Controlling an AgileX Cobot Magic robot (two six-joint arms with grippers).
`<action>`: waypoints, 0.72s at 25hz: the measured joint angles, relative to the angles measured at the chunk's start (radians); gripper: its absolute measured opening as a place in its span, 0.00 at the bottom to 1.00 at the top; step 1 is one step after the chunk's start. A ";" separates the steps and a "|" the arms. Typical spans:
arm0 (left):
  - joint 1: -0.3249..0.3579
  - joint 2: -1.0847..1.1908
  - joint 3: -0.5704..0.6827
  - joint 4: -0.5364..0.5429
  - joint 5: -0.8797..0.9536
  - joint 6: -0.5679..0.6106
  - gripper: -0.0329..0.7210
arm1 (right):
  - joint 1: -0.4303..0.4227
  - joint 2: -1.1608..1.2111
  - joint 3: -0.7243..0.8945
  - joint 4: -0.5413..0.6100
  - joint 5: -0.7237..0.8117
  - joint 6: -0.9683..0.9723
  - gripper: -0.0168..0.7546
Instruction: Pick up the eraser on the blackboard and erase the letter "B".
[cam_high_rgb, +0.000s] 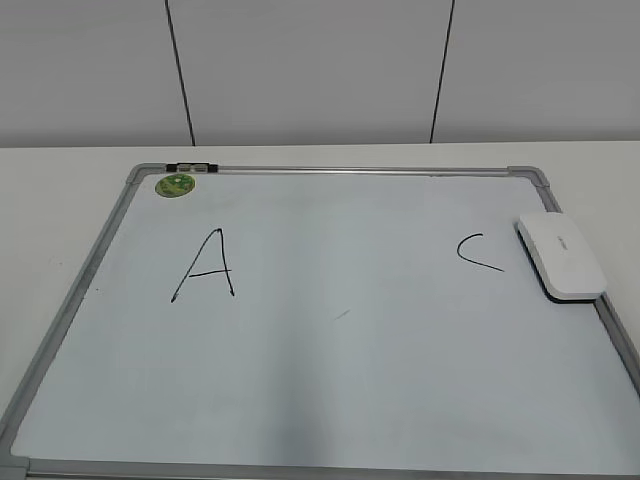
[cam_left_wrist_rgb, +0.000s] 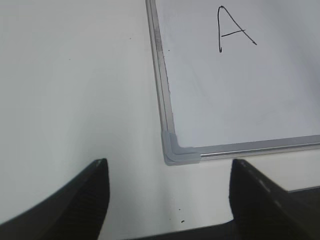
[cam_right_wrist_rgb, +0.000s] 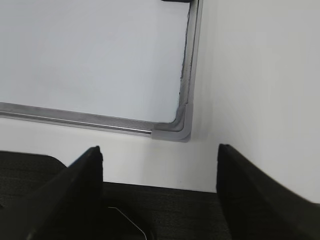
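Observation:
The blackboard (cam_high_rgb: 330, 400) is a white board in a grey frame, lying flat on the table. The white eraser (cam_high_rgb: 560, 256) lies at the board's right edge, partly over the frame. No letter "B" shows; between the black "A" (cam_high_rgb: 205, 266) and the black "C" (cam_high_rgb: 478, 252) there is only a faint short mark (cam_high_rgb: 342, 314). Neither gripper shows in the exterior view. My left gripper (cam_left_wrist_rgb: 168, 170) is open and empty above the table, at the board's near left corner (cam_left_wrist_rgb: 175, 150). My right gripper (cam_right_wrist_rgb: 160, 148) is open and empty at the near right corner (cam_right_wrist_rgb: 175, 130).
A round green sticker (cam_high_rgb: 175, 184) sits at the board's far left corner, with a small black clip (cam_high_rgb: 190, 166) on the frame beside it. White table surrounds the board (cam_left_wrist_rgb: 75, 75). A dark mat (cam_right_wrist_rgb: 165, 210) lies below the table's front edge.

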 joint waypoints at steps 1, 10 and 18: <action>0.000 0.000 0.000 0.000 0.000 0.000 0.79 | 0.000 0.000 0.000 0.000 0.000 0.000 0.70; 0.000 0.000 0.001 -0.017 -0.002 0.000 0.79 | 0.000 0.000 0.002 0.000 0.002 -0.002 0.70; 0.000 0.000 0.002 -0.017 -0.002 0.000 0.79 | 0.000 0.000 0.002 0.000 0.003 -0.002 0.70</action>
